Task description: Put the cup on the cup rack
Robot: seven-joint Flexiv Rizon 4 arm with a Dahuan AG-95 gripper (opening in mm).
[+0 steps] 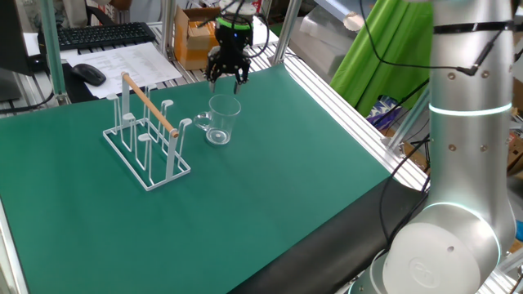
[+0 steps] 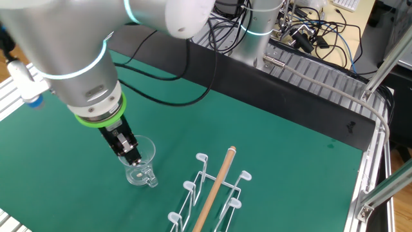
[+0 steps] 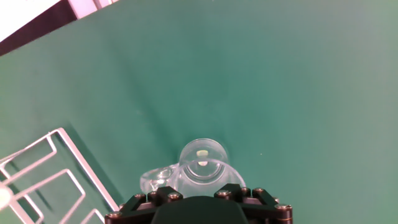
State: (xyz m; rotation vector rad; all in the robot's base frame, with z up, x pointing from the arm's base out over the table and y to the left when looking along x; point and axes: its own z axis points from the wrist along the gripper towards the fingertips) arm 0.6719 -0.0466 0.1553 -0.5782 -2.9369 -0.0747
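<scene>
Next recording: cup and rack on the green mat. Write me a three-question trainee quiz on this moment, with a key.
1. True or false: the cup already hangs on a peg of the cup rack.
2. The cup's handle points: A) toward the rack, B) away from the rack.
3. Fill in: the gripper is right above the ____.

Key: 1. False, the cup stands upright on the green mat beside the rack. 2. A. 3. cup.
</scene>
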